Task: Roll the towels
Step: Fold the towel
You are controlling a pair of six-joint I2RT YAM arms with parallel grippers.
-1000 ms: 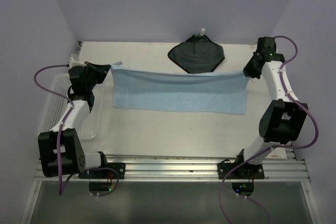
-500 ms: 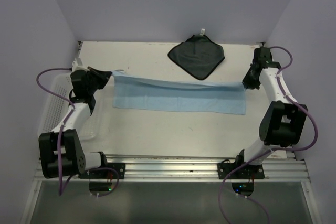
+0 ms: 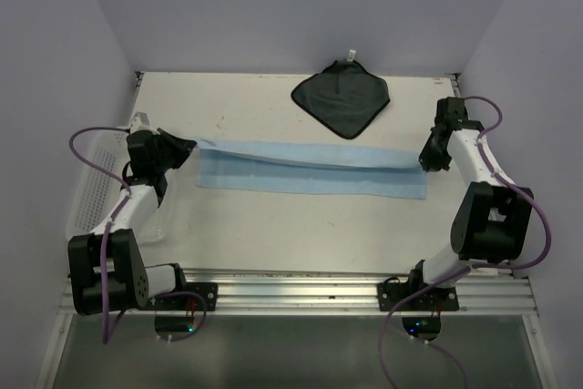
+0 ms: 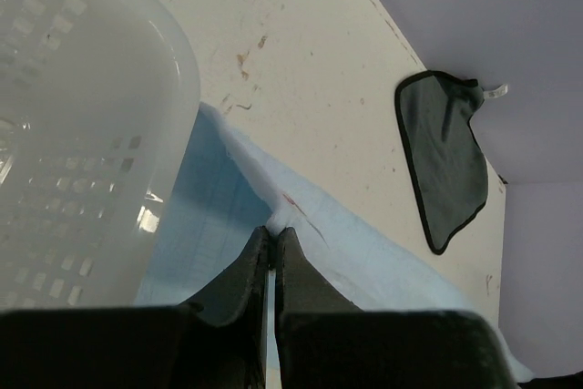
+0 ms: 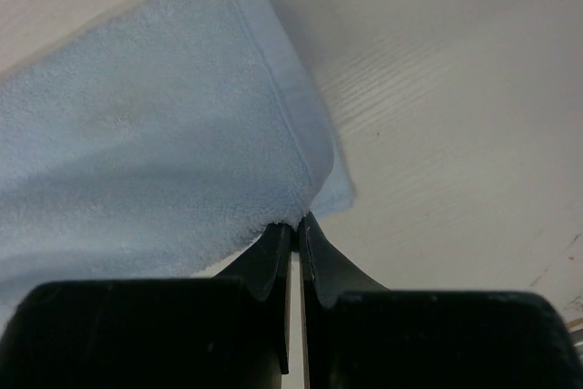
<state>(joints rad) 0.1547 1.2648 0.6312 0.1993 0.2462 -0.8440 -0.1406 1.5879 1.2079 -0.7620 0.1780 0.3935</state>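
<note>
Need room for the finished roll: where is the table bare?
Bare: the near strip between blue towel and rail; the far-left corner beside the dark towel. Crowded: basket at left edge; left gripper and right gripper pinch the blue towel's ends.

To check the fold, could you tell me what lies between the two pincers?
The blue towel spans the whole stretch, with the left pincer and the right pincer each shut on one end; the top view shows it.

Clamped on edge of light blue towel (image 4: 378,271), just beside white basket (image 4: 82,116), well apart from dark towel (image 4: 446,161) on surface (image 4: 301,43).
</note>
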